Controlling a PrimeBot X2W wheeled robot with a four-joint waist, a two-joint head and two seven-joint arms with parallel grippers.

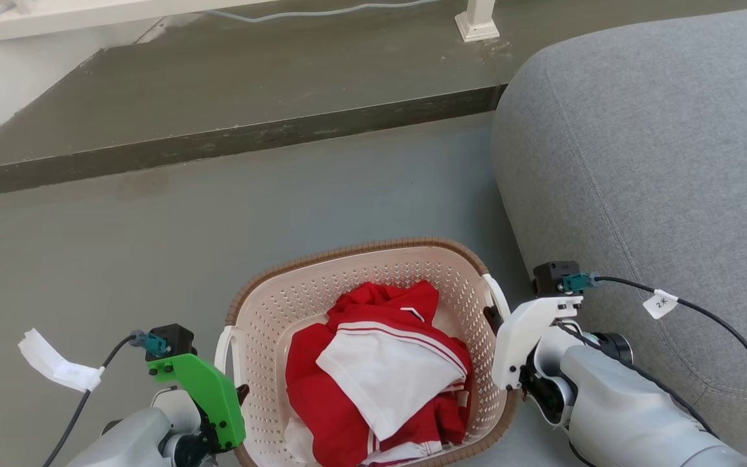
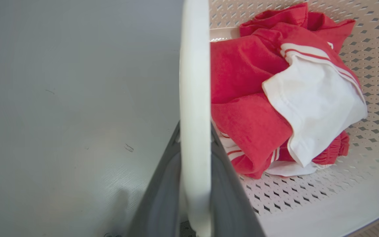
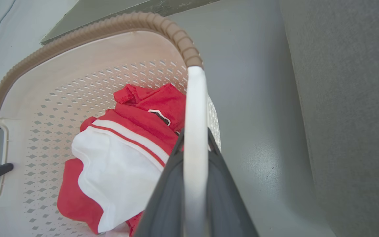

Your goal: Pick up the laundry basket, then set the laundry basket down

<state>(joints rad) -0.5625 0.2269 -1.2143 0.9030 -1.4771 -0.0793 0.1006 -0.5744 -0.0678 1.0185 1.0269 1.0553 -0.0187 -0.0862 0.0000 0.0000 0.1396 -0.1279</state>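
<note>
The laundry basket (image 1: 360, 250), cream and perforated with a brown woven-look rim, sits low in the middle of the head view and holds red and white clothes (image 1: 380, 370). My left gripper (image 1: 238, 392), under a green mount, is shut on the basket's white left handle (image 1: 221, 347). In the left wrist view that handle (image 2: 194, 82) runs straight up between my dark fingers (image 2: 163, 184). My right gripper (image 1: 493, 318), under a white mount, is shut on the right handle (image 1: 498, 292); the right wrist view shows this handle (image 3: 194, 108) clamped between its fingers (image 3: 225, 191). Whether the basket touches the floor I cannot tell.
A grey sofa (image 1: 659, 162) stands close on the right, right beside my right arm. A raised dark step (image 1: 218, 143) crosses the floor ahead, with a white post foot (image 1: 476, 26) and a cable (image 1: 321, 11) on it. Grey floor lies left and ahead.
</note>
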